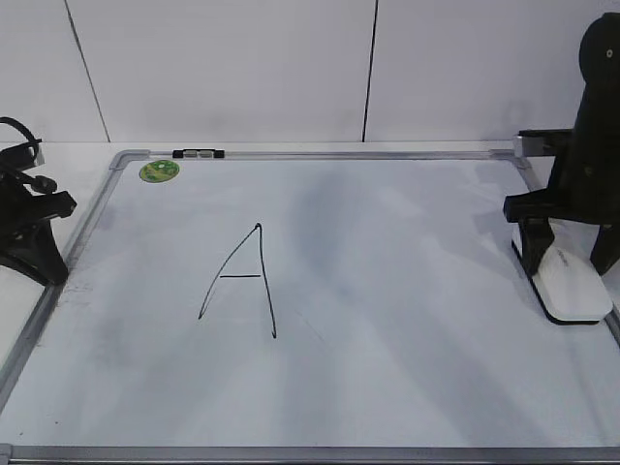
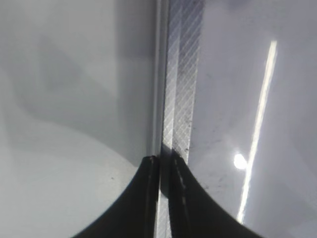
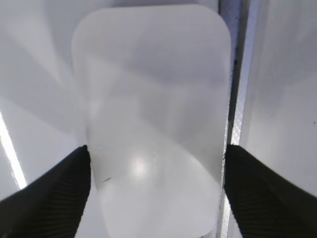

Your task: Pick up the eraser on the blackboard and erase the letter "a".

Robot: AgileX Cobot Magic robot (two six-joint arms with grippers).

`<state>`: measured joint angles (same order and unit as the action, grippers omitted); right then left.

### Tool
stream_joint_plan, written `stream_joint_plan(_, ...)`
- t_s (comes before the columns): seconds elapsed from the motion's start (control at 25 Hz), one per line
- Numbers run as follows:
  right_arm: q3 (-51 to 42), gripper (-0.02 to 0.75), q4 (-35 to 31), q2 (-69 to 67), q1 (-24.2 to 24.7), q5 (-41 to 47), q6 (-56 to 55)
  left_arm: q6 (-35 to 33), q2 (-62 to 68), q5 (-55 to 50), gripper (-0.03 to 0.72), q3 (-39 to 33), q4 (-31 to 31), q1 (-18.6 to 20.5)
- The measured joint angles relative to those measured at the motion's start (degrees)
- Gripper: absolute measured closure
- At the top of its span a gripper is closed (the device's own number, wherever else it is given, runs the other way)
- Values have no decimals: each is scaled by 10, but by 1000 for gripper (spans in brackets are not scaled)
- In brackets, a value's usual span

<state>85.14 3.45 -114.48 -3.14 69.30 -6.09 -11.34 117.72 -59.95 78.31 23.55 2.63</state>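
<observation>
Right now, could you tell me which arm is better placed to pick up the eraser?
The right. Its tool is open, its fingers either side of the eraser at the whiteboard's right edge. The left tool is shut, parked at the frame's far left.

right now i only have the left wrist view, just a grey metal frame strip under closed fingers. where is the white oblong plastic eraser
observer: The white oblong plastic eraser lies at the right edge of the white dry-erase board, across the board from your arm.
operator: is the right gripper on it
observer: The right gripper straddles it, with a finger at each long side. I cannot tell if it is clamped.
operator: any writing to wipe
observer: Only a tall black capital "A" shows, left of centre. No small "a" is visible.
</observation>
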Motion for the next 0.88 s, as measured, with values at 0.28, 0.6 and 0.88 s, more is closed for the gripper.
stream_joint_plan(0.28,0,70,0,0,0,-1,0,0,0,-1,654,0,0,0)
stream_joint_plan(0.6,0,70,-1,0,0,0,0,8,7,-43,423,48,0,0)
stream_joint_plan(0.88,23,70,-4,0,0,1,0,21,-23,-86,359,114,-15,3)
